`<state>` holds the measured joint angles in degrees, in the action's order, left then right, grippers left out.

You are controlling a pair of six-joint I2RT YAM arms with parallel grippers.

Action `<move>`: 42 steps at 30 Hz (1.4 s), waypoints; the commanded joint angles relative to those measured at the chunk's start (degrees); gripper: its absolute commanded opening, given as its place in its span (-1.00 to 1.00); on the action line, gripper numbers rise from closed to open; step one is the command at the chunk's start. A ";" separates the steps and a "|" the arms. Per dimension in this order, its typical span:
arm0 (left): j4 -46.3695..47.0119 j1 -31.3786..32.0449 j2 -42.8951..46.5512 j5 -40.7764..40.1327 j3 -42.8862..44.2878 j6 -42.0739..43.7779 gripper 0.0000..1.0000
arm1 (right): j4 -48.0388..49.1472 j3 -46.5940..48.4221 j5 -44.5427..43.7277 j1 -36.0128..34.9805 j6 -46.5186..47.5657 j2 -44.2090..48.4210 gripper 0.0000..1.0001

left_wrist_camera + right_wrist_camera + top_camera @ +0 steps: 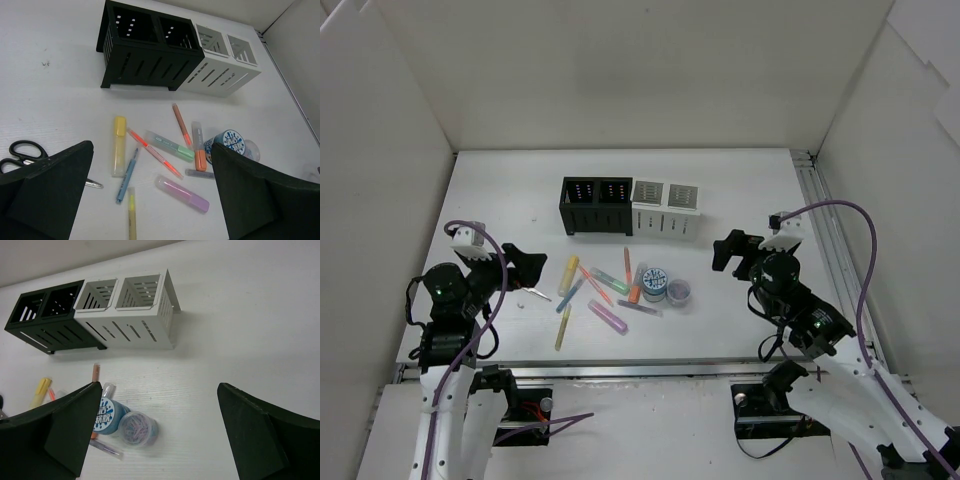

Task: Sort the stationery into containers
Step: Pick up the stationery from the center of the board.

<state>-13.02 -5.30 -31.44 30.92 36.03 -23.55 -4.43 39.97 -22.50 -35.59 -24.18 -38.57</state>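
You are working over a white table, and nothing is sorted yet. The black organiser and the white organiser are standing side by side, touching, at the back, and their compartments are looking empty as far as the views reach.

Both arms are sitting raised and folded near their bases, wrists pointing mostly forward. The left gripper is hovering just left of the heap, jaws spread wide and holding nothing. The right gripper is hanging to the right of it, equally wide and empty.

I judge the step in hand to be the first pick. The markers are lying loose in front of the organisers: yellow marker, green marker, pink-purple marker, orange marker. You are best starting with the yellow one, which is lying clear at the left side; be turning the wrist so the jaws cross its barrel.

Be keeping clear of the scissors beside the left finger.

The blue lidded tub and the clear round tub are touching, so be approaching them from the right arm's side.

The thin pens, such as the blue pen, are lying flat, so be closing low on them.
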 commanded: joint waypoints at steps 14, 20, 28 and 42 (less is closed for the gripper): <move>6.69 0.11 -4.50 5.29 -0.43 -2.11 0.99 | -2.51 3.88 11.95 -0.53 6.61 -10.20 0.96; 6.16 0.11 -6.70 4.59 -2.36 -3.87 0.99 | -3.22 7.75 15.03 -7.99 10.82 -24.26 0.96; 7.48 5.81 -10.65 0.83 -5.71 -5.19 0.99 | 1.34 12.06 16.08 -13.54 12.32 -38.06 0.96; -0.07 19.53 -14.00 -17.64 -0.35 -3.26 0.99 | 3.20 17.69 15.29 -13.19 10.83 -51.07 0.67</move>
<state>-13.50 12.84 -46.00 18.50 31.46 -27.46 -3.16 55.31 -7.38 -49.15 -12.45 -89.10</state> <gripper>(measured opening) 0.996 0.852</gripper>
